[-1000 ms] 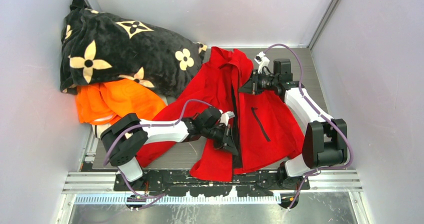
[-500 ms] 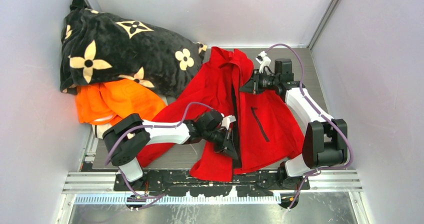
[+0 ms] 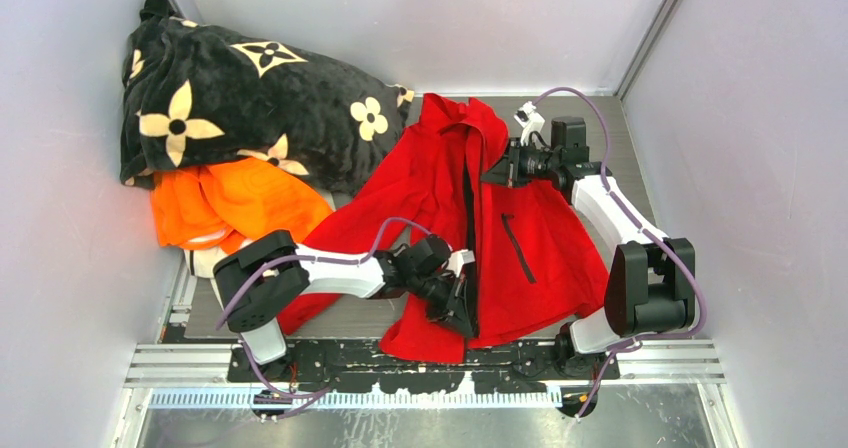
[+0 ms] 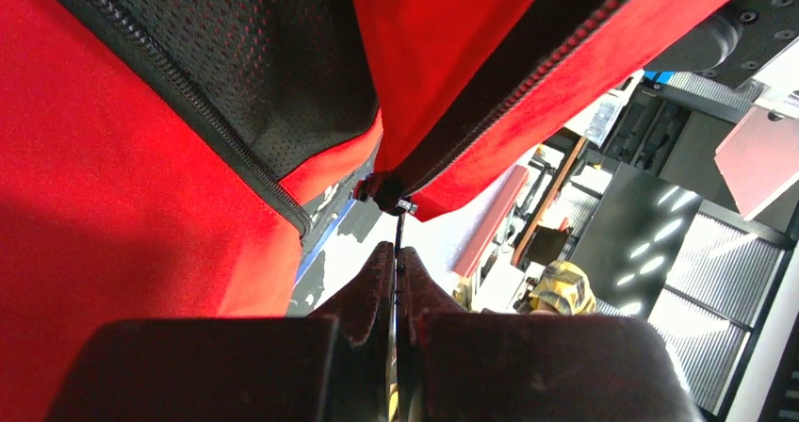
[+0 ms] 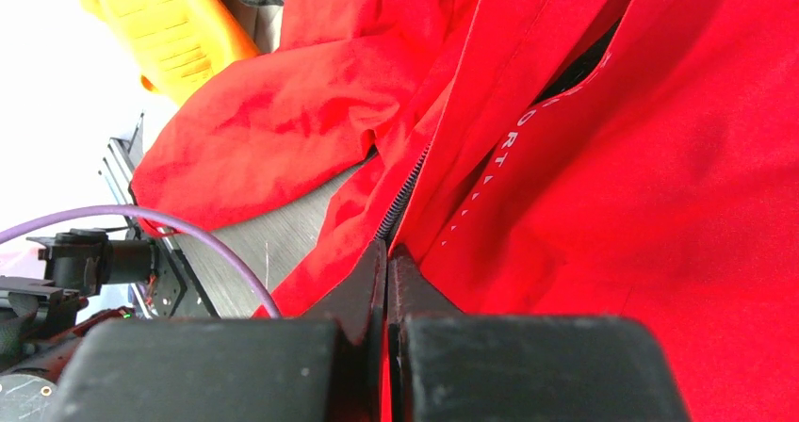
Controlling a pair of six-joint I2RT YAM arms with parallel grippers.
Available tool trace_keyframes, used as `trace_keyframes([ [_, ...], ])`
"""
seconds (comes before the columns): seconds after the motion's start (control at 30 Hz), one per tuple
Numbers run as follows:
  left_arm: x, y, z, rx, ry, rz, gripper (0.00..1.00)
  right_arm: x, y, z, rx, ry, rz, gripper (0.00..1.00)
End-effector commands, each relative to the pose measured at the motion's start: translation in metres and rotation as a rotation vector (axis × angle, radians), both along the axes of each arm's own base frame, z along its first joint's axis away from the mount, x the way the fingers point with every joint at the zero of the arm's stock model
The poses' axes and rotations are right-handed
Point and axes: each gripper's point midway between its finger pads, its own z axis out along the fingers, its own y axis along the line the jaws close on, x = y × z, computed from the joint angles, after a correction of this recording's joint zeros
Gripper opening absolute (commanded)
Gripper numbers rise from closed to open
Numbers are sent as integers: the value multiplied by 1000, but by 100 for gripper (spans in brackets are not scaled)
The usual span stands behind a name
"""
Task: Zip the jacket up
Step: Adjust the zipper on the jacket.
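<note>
A grey ribbed table [image 3: 625, 148] sits inside a booth of pale walls [image 3: 60, 288], with two robot arms fixed at its near edge. A black blanket [image 3: 230, 98] with cream flowers is heaped in the far left corner, above an orange garment [image 3: 235, 203]. The red jacket [image 3: 545, 258] lies spread across the middle and right of the table, collar at the far side, hem at the near edge, its front parted by a dark gap. Near the hem, the left gripper [image 3: 462, 303] is clamped tight on the thin metal zip pull [image 4: 399, 229], just below the slider [image 4: 382, 191] at the end of one zip row. Near the collar, the right gripper [image 3: 495, 176] is pinched shut on the jacket's front edge. The left arm hides part of one sleeve, and the white chest lettering is only partly readable.
</note>
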Motion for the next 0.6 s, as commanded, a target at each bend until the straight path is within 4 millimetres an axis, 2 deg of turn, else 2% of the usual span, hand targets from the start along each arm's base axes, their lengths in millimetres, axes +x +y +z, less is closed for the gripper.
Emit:
trace_keyframes([
  [0.0,-24,8,-3,18,62,-64,0,10,-3,33,7,-132,-14,1],
  [0.37,-41,13,-13,57,91,-105,0,10,-4,34,6,-132,-17,1],
  [0.57,-57,14,-18,81,105,-146,0,10,-4,34,6,-135,-19,1],
])
